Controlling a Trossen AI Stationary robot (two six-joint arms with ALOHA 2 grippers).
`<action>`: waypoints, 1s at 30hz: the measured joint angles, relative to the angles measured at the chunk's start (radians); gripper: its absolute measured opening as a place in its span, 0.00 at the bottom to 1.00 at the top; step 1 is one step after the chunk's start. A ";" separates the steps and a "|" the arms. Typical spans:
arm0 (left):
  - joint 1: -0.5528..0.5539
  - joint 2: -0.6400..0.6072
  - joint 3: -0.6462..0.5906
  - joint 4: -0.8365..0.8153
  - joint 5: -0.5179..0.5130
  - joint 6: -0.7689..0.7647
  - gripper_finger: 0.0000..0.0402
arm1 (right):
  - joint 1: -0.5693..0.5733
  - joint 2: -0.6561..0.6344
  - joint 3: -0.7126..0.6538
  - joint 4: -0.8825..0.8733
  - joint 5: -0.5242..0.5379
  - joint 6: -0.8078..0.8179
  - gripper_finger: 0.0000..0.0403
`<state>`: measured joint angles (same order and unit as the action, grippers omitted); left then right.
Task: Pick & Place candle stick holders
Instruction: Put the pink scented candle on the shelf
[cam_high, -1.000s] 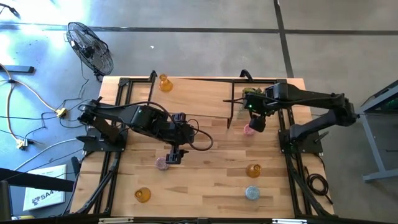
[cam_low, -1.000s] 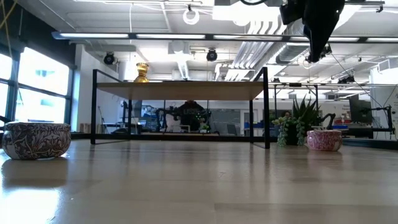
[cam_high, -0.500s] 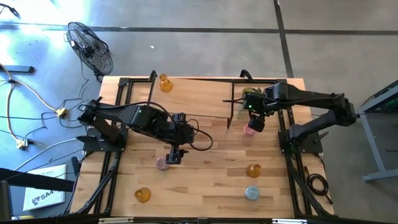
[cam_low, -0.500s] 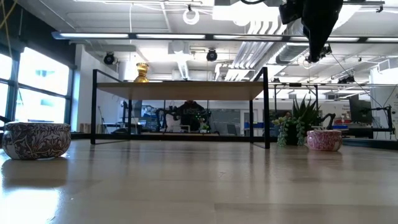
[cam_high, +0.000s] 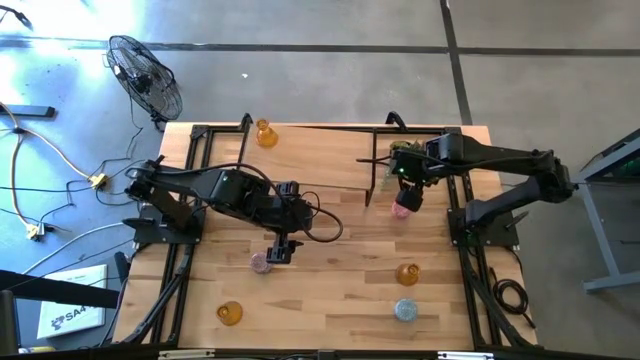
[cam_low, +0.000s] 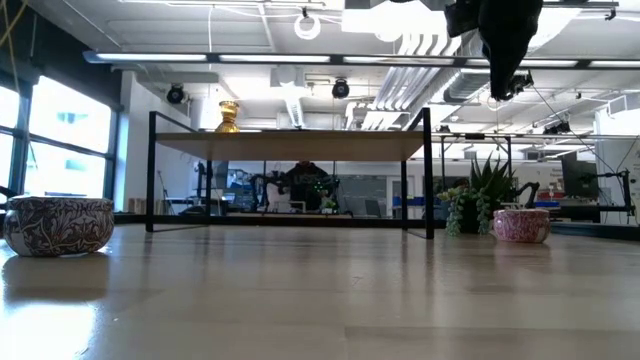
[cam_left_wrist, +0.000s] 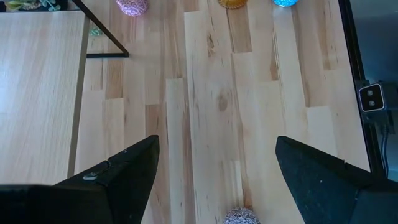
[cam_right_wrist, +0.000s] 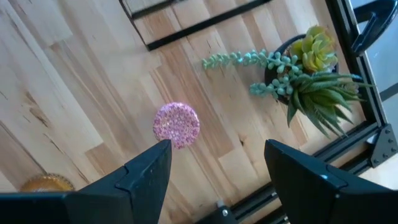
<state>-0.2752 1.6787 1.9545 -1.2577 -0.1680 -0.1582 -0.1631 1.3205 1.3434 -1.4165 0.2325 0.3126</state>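
Both of my grippers hang open above the table and hold nothing. My left gripper (cam_high: 282, 250) (cam_left_wrist: 216, 143) is over the table's middle, just right of a pink candle stick holder (cam_high: 260, 262) (cam_left_wrist: 241, 216) that stands on the wood. My right gripper (cam_high: 408, 195) (cam_right_wrist: 217, 149) hangs over a second pink holder (cam_high: 402, 208) (cam_right_wrist: 176, 124) beside the plant. One amber holder (cam_high: 265, 132) stands on the shelf, two more (cam_high: 407, 273) (cam_high: 229, 313) and a light blue one (cam_high: 405, 310) stand near the front edge.
A low wooden shelf (cam_high: 300, 160) on a black frame spans the far half of the table. A spiky green potted plant (cam_high: 405, 155) (cam_right_wrist: 305, 68) stands close behind my right gripper. Black rails run along both sides. Bare wood lies between the holders.
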 joint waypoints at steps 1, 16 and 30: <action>0.000 0.000 0.000 0.002 0.000 0.005 0.78 | 0.000 0.000 0.000 0.010 0.000 0.000 0.63; 0.000 0.000 0.000 0.013 0.000 0.023 0.78 | 0.000 0.000 0.000 0.199 0.003 0.000 0.63; 0.000 0.000 0.000 -0.001 -0.001 0.023 0.78 | 0.000 0.000 0.000 0.146 -0.024 -0.004 0.80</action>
<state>-0.2752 1.6791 1.9545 -1.2587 -0.1688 -0.1352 -0.1631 1.3205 1.3430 -1.2702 0.2087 0.3085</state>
